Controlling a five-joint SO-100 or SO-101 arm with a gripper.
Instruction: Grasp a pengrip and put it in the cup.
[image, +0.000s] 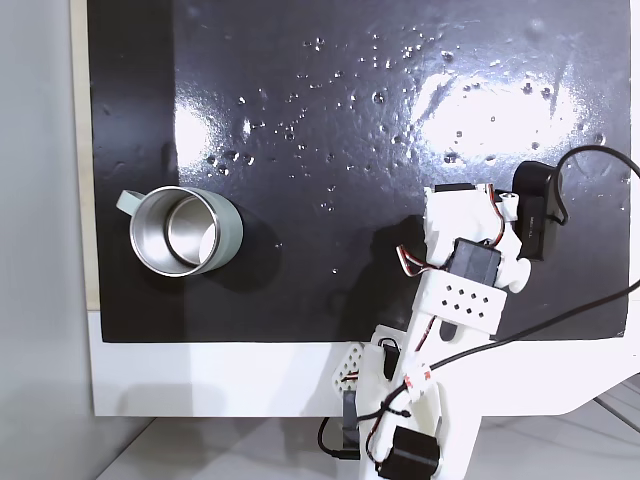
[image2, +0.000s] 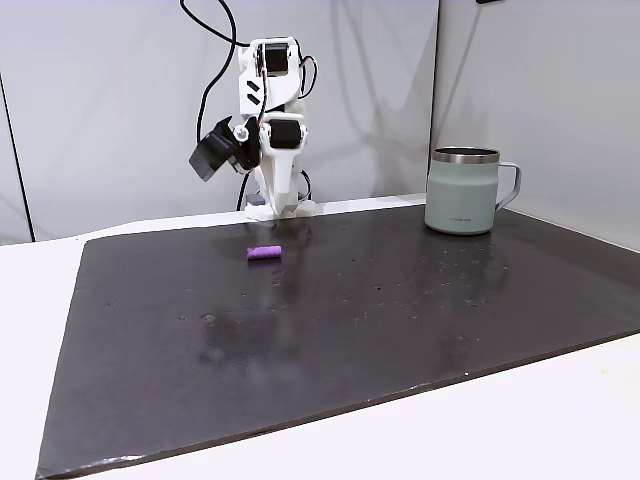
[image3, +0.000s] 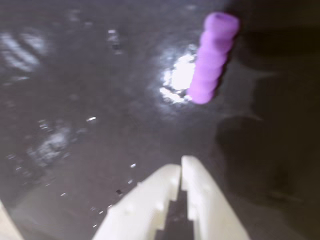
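Where the camera looks straight down in a fixed view, a glossy black mat (image: 330, 120) covers most of a white table (image: 230, 385), its surface speckled with small dimples and broken by bright patches of reflected light. The cup (image: 185, 232) stands near the mat's left edge, handle toward the upper left, its shiny metal inside open to the camera. The white arm (image: 455, 290) reaches in from the table's bottom edge over the mat's lower right part, with black cables looping off to the right. The pen grip is hidden under the arm here.

In the other fixed view, taken low from across the table, the mat (image2: 330, 340) stretches toward plain grey walls (image2: 110, 100). The arm (image2: 270, 130) rises at the mat's far edge, folded over with its black camera housing hanging to the left. The pengrip (image2: 265, 254) lies flat on the mat just in front of the arm's base, close to the far edge. The cup (image2: 462, 190) stands well apart from it, at the far right corner, handle pointing right.

In the wrist view, which is rather blurred, the gripper (image3: 181, 167) enters from the bottom edge with its two pale fingers pressed nearly together, holding nothing. The pengrip (image3: 212, 57) lies ahead and to the right of the tips, apparently not touching them, beside a bright glare spot on the mat (image3: 75, 125).
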